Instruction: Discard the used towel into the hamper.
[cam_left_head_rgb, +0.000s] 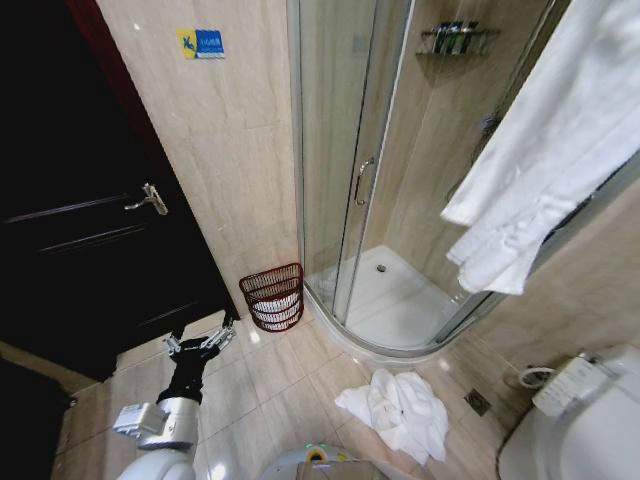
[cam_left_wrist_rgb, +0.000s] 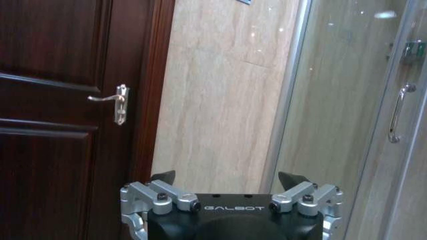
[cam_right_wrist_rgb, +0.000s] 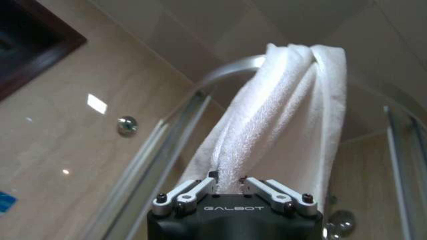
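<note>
A white towel (cam_right_wrist_rgb: 280, 115) hangs bunched and twisted over the shower's top rail, its lower part at my right gripper (cam_right_wrist_rgb: 228, 179), whose fingers are shut on its folds. In the head view the same towel (cam_left_head_rgb: 545, 160) drapes down at the upper right, in front of the shower glass. The hamper (cam_left_head_rgb: 272, 296), a small reddish-brown wire basket, stands on the floor against the wall beside the shower, with something white showing through its lattice. My left gripper (cam_left_head_rgb: 203, 343) hovers low at the left, just short of the hamper; its fingers stand open with nothing between them (cam_left_wrist_rgb: 228, 177).
A second white towel (cam_left_head_rgb: 396, 410) lies crumpled on the floor tiles. The curved glass shower enclosure (cam_left_head_rgb: 365, 180) stands to the right of the hamper. A dark wooden door (cam_left_head_rgb: 80, 220) is on the left, and a toilet (cam_left_head_rgb: 585, 420) sits at the lower right.
</note>
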